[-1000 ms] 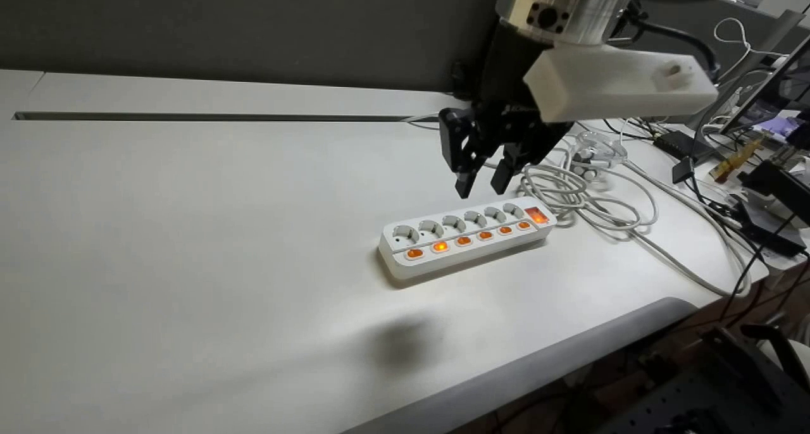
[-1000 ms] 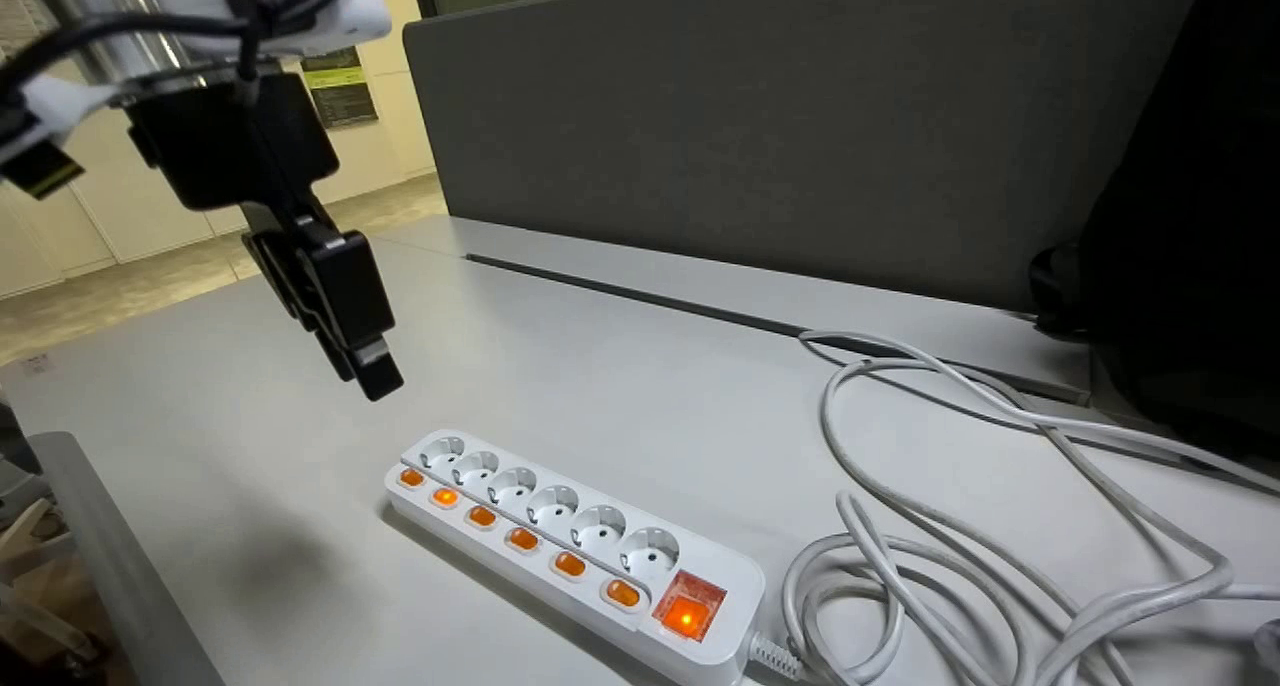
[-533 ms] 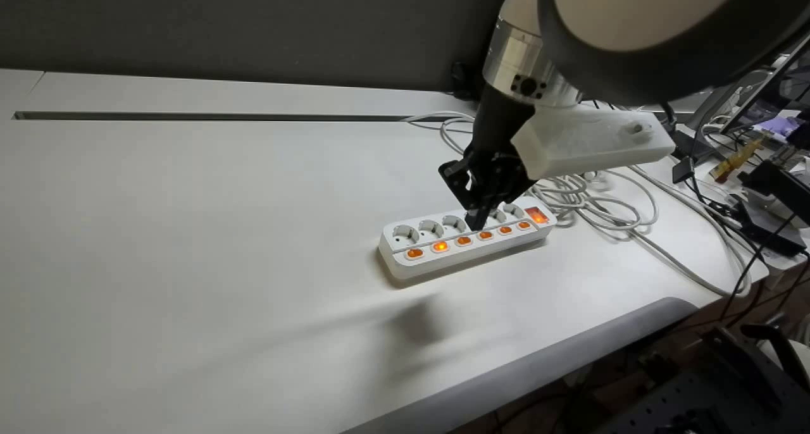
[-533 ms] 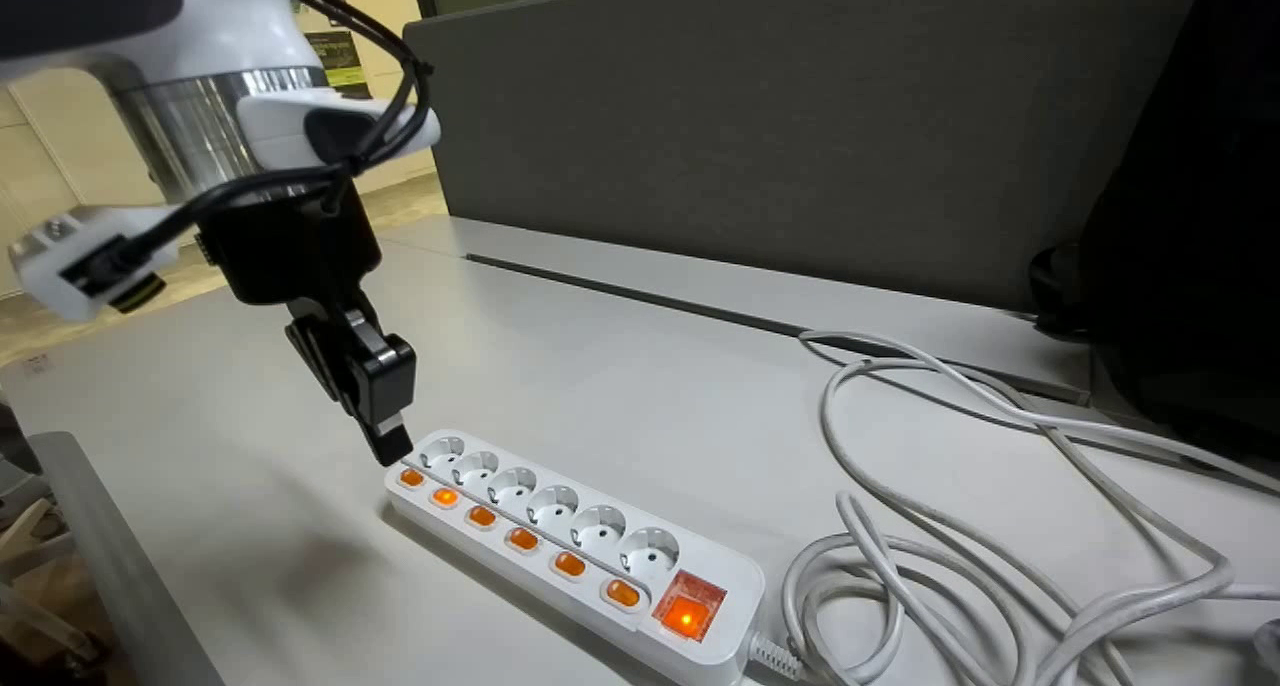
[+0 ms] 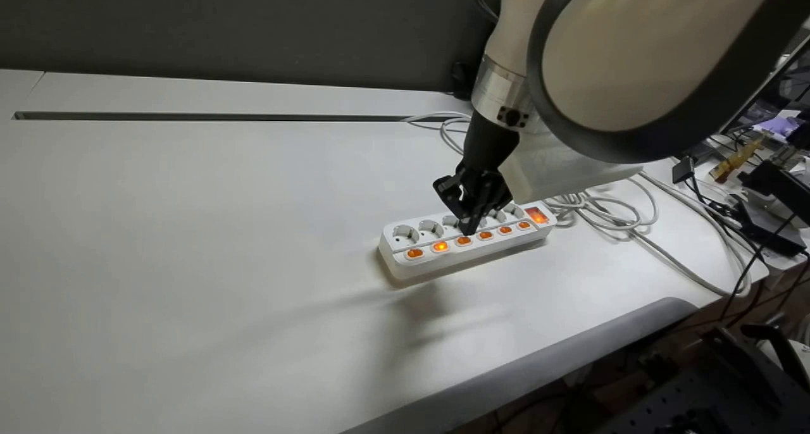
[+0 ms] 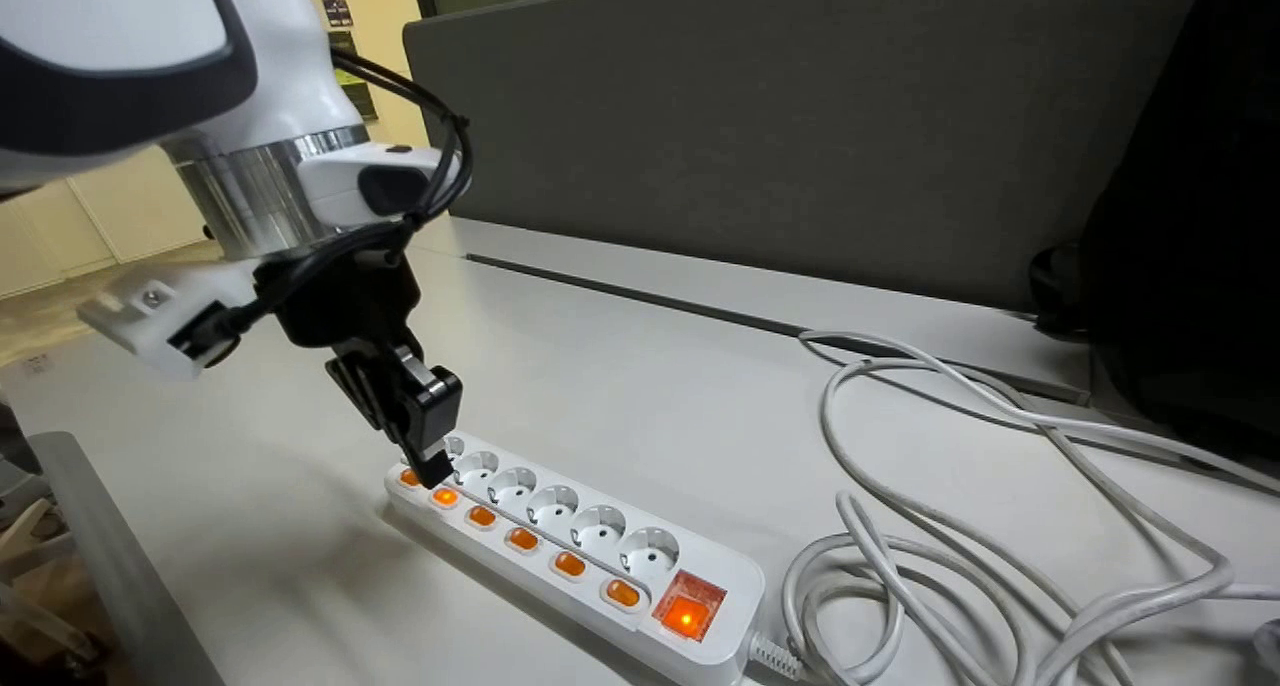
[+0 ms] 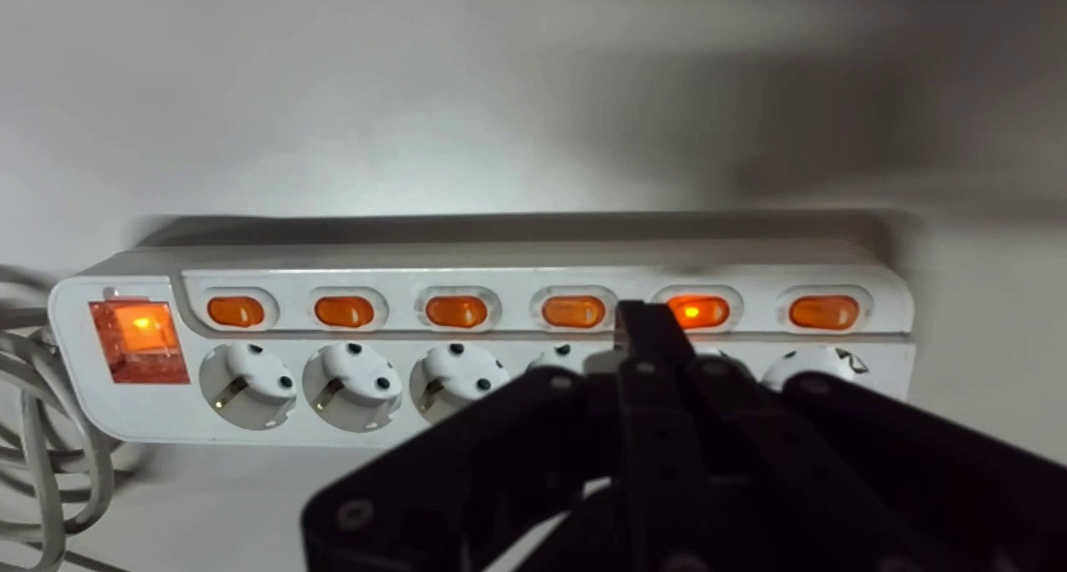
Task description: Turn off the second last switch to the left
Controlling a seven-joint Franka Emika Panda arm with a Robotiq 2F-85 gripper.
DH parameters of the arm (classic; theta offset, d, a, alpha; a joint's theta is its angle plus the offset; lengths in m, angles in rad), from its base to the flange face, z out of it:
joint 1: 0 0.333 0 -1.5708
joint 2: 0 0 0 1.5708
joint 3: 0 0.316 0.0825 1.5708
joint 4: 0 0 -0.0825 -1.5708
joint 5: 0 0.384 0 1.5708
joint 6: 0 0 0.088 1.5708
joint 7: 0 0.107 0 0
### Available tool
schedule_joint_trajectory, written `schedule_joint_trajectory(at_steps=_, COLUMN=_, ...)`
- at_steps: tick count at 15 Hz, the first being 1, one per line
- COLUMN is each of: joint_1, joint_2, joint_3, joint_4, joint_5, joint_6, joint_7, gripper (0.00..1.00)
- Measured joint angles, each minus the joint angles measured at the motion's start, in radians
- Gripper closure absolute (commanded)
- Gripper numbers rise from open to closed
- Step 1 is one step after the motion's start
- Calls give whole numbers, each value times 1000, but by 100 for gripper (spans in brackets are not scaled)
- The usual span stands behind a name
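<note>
Lengthwise along strip [image 7: 516, 312], second-last switch [image 7: 705, 310], lit

office or lab, cannot tell which, white desk [image 5: 190, 231], grey partition [image 6: 800, 146], wall posters [image 6: 336, 7], black cabled gear [image 5: 683, 169]

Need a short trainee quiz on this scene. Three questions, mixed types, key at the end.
1. Count: how many small orange rocker switches sit in the row on the white power strip?

2. Multiple choice: which of them glows brightly?
a) outermost at the cordless end
b) second from the cordless end
c) fourth from the cordless end

3. True or false: the gripper is shut.

Key:
1. Six.
2. b, the second-last switch.
3. True.
</note>
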Motion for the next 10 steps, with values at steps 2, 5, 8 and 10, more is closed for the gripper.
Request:
schedule_joint_trajectory(at_steps=2, joint_1=25, joint_2=21, joint_3=-21, joint_4=8, joint_5=1, joint_6=19, joint_7=2, gripper=100)
schedule_joint_trajectory(at_steps=5, joint_1=57, joint_2=49, joint_3=-39, joint_4=14, joint_5=15, joint_6=44, joint_7=3, gripper=100)
schedule_joint_trajectory(at_steps=8, joint_1=84, joint_2=74, joint_3=-46, joint_4=22, joint_5=51, joint_6=62, joint_7=3, gripper=100)
schedule_joint_trajectory(at_steps=10, joint_1=98, joint_2=90, joint_3=-49, joint_4=26, joint_5=84, joint_6=70, joint_7=2, gripper=100)
